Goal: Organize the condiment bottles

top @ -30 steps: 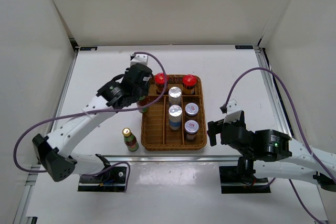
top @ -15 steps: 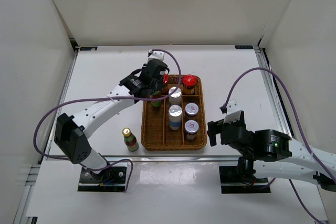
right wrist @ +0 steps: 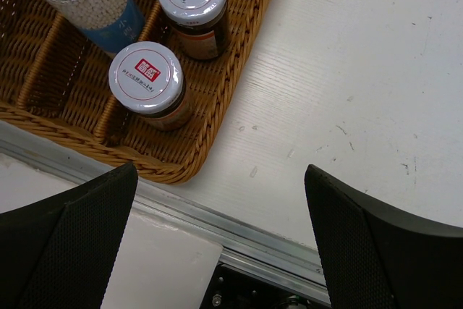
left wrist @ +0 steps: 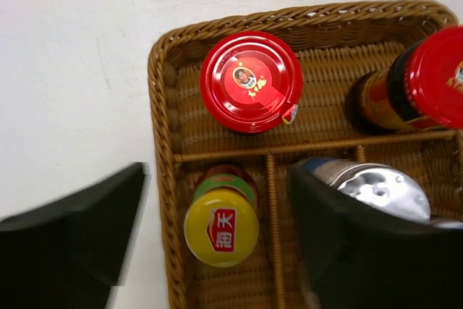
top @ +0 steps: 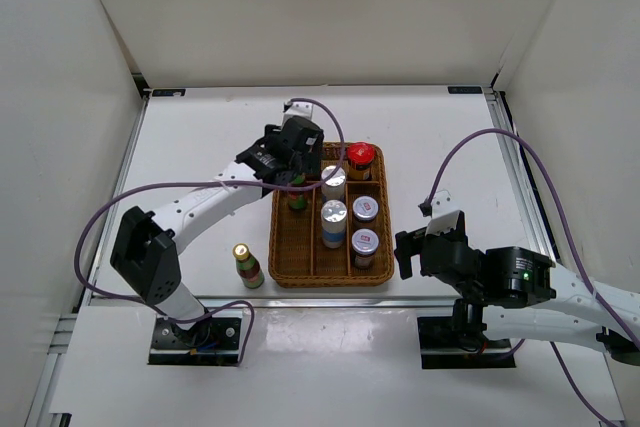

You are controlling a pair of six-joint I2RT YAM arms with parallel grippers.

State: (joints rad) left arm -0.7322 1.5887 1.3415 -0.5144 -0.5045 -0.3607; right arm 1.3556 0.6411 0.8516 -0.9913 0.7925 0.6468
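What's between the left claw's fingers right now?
A yellow-capped bottle, standing in the tray's left compartment. The left claw is open around it with gaps on both sides, as the left wrist view shows.

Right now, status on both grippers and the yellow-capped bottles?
Left gripper open around yellow-capped bottle standing in wicker tray. Right gripper open, empty, by tray's near right corner. Second yellow-capped bottle on table left of tray. No obstruction seen.
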